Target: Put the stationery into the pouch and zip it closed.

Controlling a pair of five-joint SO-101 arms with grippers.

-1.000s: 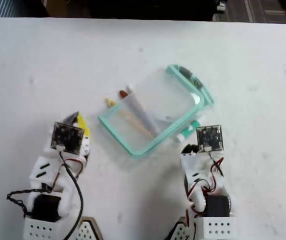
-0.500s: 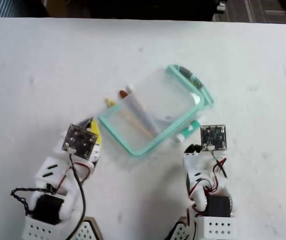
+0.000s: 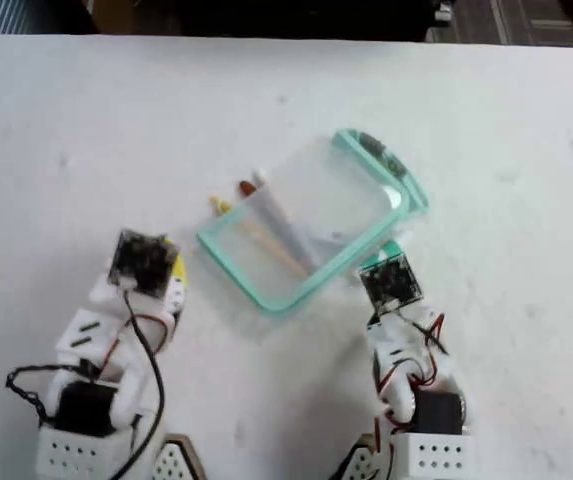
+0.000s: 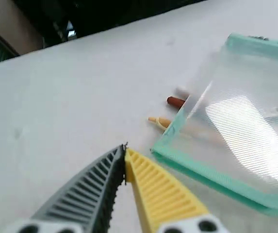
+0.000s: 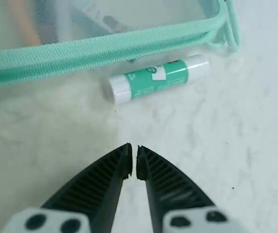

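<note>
Pouch (image 3: 306, 225) on white table (image 3: 486, 120), dark room (image 3: 266, 15) behind, left hand (image 4: 124, 151) and right hand (image 5: 134, 158) both closed, empty.

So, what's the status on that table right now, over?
Jaws shut, empty: left gripper, right gripper. In the pouch, pens poking out one end; glue stick lies outside, beside its rim, ahead of the right gripper. Nothing in the way.

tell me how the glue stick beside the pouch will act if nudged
The glue stick is a round tube lying on its side, so it will probably roll. Its smooth, hard-looking shell may slip in a grip. The pouch rim beside it would likely stop it.
</note>
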